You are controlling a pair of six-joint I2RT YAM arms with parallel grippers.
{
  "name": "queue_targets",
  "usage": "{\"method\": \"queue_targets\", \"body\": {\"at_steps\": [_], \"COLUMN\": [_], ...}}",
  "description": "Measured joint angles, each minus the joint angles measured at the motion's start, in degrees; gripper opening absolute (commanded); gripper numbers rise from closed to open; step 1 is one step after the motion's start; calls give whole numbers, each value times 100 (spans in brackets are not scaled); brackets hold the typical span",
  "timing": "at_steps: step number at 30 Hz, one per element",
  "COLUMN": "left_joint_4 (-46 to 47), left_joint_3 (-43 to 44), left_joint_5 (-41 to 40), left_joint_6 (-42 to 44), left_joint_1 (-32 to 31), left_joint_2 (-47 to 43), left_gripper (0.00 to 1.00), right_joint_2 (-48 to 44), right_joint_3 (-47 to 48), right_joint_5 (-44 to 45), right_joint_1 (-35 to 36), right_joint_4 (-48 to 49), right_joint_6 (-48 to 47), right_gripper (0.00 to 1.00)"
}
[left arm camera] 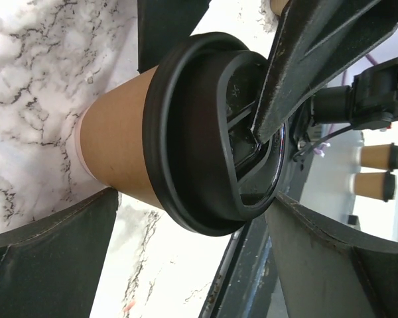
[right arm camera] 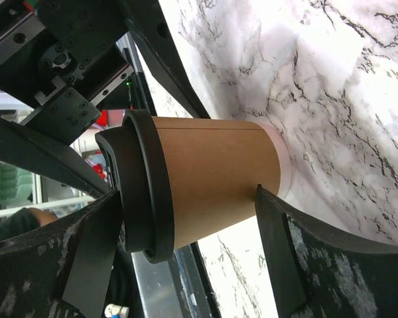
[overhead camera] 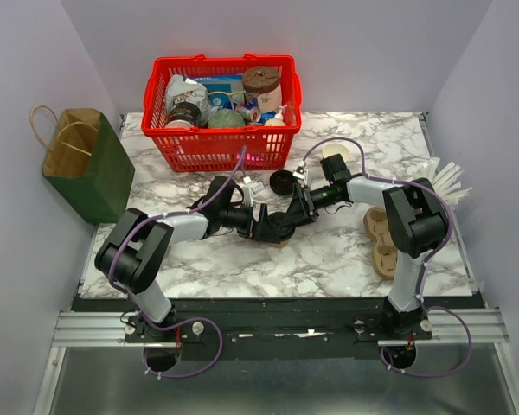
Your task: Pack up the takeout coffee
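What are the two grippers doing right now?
Left gripper: open, around the takeout coffee.
Right gripper: open, one finger touching its lid.

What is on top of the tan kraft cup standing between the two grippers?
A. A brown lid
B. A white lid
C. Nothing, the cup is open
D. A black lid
D: both wrist views show a black lid seated over the rim of the tan kraft cup.
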Motion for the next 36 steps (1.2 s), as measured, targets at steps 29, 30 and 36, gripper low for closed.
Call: {"method": "queue_targets", "body": {"at_steps": [29, 30, 36], "left_joint_4": [-1237, -1272, -1659], "left_joint_3": [852, 951, 1414], "left_joint_5": [-586, -511, -236], "left_joint_6": [1154, 1235, 1696], "left_joint_1": [-98, -81, 7], "left_joint_2": [-251, -258, -278], "left_gripper": [99, 99, 99], "right_joint_2": [-92, -109, -308], "right_joint_3": [549, 643, 990], "right_joint_5": [125, 153, 455], "right_joint_1": [-70, -72, -109], "right_joint_4": [-562, -667, -1296], "right_joint_6": [-651, -765, -1419], "right_gripper": [98, 98, 98]}}
